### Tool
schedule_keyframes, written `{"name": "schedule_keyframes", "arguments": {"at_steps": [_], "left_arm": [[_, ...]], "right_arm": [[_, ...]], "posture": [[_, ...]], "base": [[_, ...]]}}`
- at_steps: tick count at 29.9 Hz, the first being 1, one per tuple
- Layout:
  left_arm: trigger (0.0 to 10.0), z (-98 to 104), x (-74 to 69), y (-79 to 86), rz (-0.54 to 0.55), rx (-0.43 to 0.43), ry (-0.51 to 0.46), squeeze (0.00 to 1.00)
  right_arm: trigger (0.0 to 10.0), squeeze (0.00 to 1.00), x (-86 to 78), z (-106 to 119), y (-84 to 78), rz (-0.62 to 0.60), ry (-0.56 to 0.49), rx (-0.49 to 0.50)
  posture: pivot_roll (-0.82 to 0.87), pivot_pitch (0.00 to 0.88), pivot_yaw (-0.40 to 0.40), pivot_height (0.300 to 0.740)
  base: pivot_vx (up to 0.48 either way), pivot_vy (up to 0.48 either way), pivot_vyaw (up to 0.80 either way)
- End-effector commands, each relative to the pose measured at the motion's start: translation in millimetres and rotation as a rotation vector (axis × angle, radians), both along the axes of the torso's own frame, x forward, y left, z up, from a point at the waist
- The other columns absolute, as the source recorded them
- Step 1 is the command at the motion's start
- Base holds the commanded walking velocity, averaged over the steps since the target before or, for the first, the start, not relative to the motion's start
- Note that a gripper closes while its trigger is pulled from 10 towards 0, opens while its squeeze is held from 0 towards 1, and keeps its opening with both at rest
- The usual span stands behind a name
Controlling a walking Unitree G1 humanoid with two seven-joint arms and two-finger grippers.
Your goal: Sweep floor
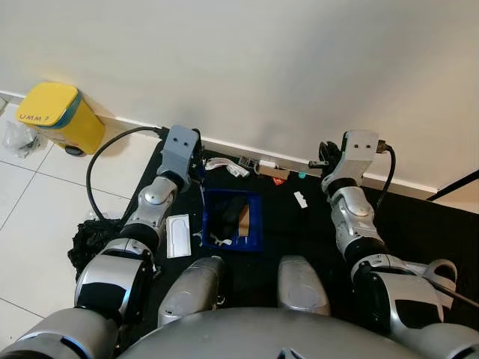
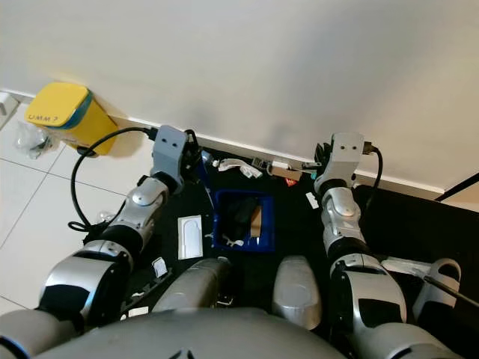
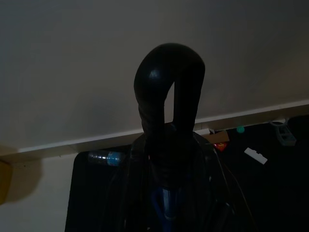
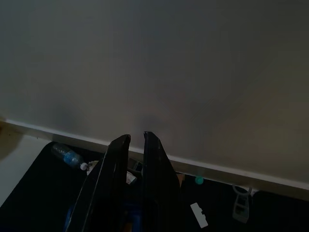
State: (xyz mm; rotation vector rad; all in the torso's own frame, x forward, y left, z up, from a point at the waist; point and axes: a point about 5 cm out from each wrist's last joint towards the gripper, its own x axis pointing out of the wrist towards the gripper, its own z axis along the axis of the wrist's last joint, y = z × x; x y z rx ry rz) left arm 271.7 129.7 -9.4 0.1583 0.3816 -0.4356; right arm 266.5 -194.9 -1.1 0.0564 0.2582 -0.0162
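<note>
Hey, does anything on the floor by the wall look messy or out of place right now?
Yes. Small litter lies scattered over the black floor mat along the white baseboard: a white plastic strip, a small teal cap, a red scrap and a clear plastic bottle. The blue dustpan between the arms already holds some debris.

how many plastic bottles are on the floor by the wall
1: a clear plastic bottle with a blue label lies on the black mat near the baseboard, by the left gripper. Others may be hidden behind the arms.
</note>
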Motion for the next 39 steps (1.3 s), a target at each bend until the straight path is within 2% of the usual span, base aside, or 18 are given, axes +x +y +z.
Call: {"name": "schedule_keyframes", "arguments": {"at_steps": [1, 17, 20, 27, 33, 39], "left_arm": [[10.0, -29, -26.9, 9.2, -0.034, 0.087, 0.173, 0.00], [10.0, -27, -24.9, 7.6, -0.038, 0.087, 0.170, 0.00], [10.0, -28, -24.9, 7.6, -0.036, 0.087, 0.170, 0.00], [10.0, -28, -25.0, 7.9, -0.038, 0.089, 0.171, 0.00], [10.0, -27, -24.6, 8.0, -0.036, 0.088, 0.170, 0.00], [10.0, -28, -25.0, 8.4, -0.037, 0.090, 0.171, 0.00]], "right_arm": [[10.0, 0.00, 0.7, 0, 3.6, -0.001, -0.004, 0.008], [10.0, 0.00, 0.2, 0, 2.5, -0.006, -0.002, 0.005], [10.0, 0.00, 1.7, 2, -2.6, -0.006, -0.003, -0.041], [10.0, 0.00, 6.9, 9, -9.4, -0.023, -0.029, -0.066], [10.0, 0.00, 5.0, 9, -25.5, -0.173, -0.010, -0.121], [10.0, 0.00, -3.3, 10, -49.6, -0.389, -0.008, -0.180]], "posture": [[-0.02, 0.000, 0.046, 0.740], [-0.02, 0.000, 0.046, 0.740], [-0.02, 0.000, 0.046, 0.740], [-0.02, 0.000, 0.047, 0.740], [-0.02, 0.000, 0.043, 0.740], [-0.02, 0.000, 0.044, 0.740]], "base": [[0.000, 0.000, 0.00], [0.000, 0.000, 0.00], [0.000, 0.000, 0.00], [0.000, 0.000, 0.00], [0.000, 0.000, 0.00], [0.000, 0.000, 0.00]]}}
